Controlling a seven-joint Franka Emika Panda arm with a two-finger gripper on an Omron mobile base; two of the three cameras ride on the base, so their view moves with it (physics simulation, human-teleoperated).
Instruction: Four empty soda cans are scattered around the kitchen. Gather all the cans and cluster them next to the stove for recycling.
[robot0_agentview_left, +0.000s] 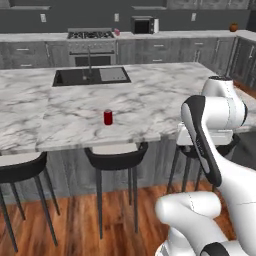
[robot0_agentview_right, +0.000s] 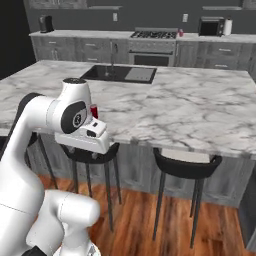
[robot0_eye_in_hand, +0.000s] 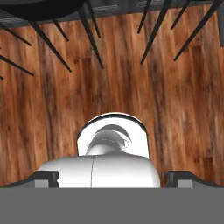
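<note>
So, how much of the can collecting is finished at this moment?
One pink can already stands on the back counter right beside the stove, so that part looks done. Nothing is in hand: the claw is open and empty, pointing at the wood floor. One red can waits upright on the marble island. I cannot see other cans here.

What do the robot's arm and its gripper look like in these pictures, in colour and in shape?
The arm is made of glossy white, rounded segments joined by dark, nearly black bands at the joints. One joint cap carries a small round mark, too small to read. The hand is a white, boxy block. In the hand view the gripper shows two small dark grey, squarish fingertips. No loose cables are visible.
</note>
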